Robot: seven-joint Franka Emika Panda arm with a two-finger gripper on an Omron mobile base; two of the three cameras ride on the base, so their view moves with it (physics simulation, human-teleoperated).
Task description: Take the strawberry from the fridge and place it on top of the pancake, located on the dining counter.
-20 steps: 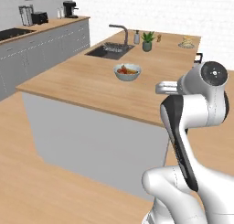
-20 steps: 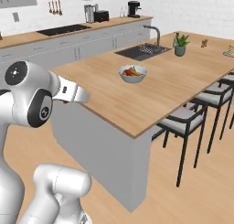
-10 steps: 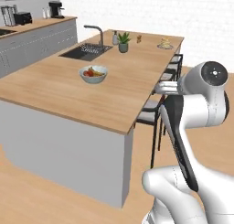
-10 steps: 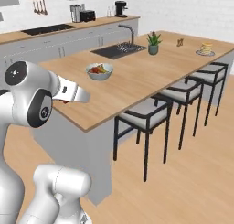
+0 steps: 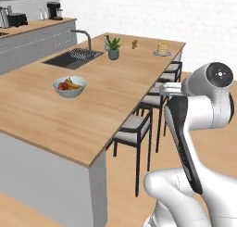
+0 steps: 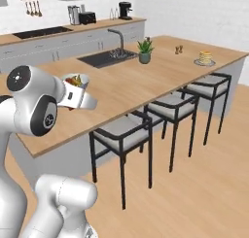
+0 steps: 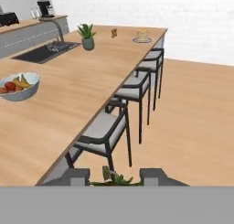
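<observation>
On the near left of the dining counter (image 5: 92,110) sits a fruit bowl (image 5: 69,86), then the dark sink (image 5: 71,58) and a potted plant (image 5: 113,49) further along, and at the far right end the pancake (image 5: 162,49) on its grey plate, above the last of the stools (image 5: 139,129). The gripper (image 7: 114,176) is carried close to the robot, well short of that stack, which lies ahead along the counter's long axis and near its stool-side edge. Something small with green leaves shows between its fingertips, likely the strawberry, though I cannot tell if the jaws are clamped on it.
</observation>
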